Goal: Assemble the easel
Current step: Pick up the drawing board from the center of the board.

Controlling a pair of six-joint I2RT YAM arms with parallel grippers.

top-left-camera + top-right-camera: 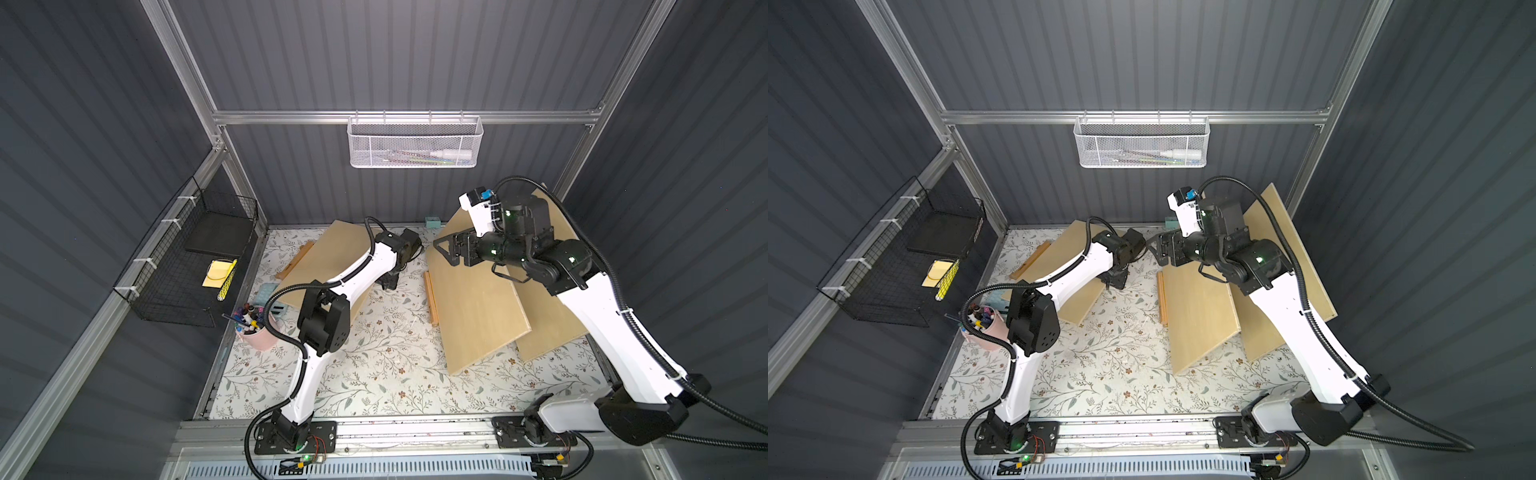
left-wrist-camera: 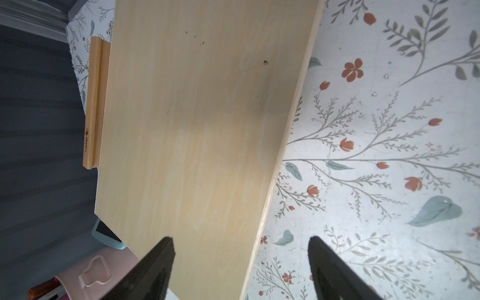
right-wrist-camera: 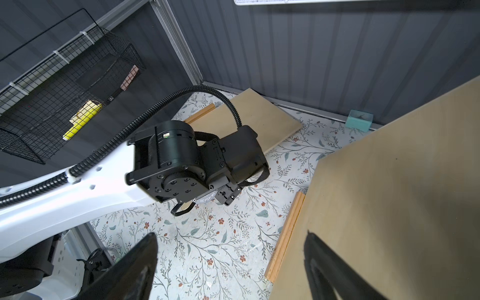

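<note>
Floral mat [image 1: 374,374] between ribbed walls [image 1: 395,62]. The easel board [image 1: 478,316] runs back to front. The left gripper [image 2: 240,240] and right gripper [image 3: 231,233] have their fingers spread.

1. Right wrist view: curved white lettering on the black ring under the wrist joint [image 3: 179,168] of the left arm. It reads approximately "DM-J4310-2EC". The print is small and seen at an angle, so the last characters are uncertain.
2. Left wrist view: small dark stamped mark near one end of the wooden ledge strip [image 2: 94,104], which lies along the board's edge. The characters are too small and blurred to read.
3. Right wrist view: tiny white logo on a corner of the black flat box [image 3: 104,78] inside the wire basket [image 3: 31,122]. Not legible.
4. Both top views: too coarse to resolve any of the marks above.
</note>
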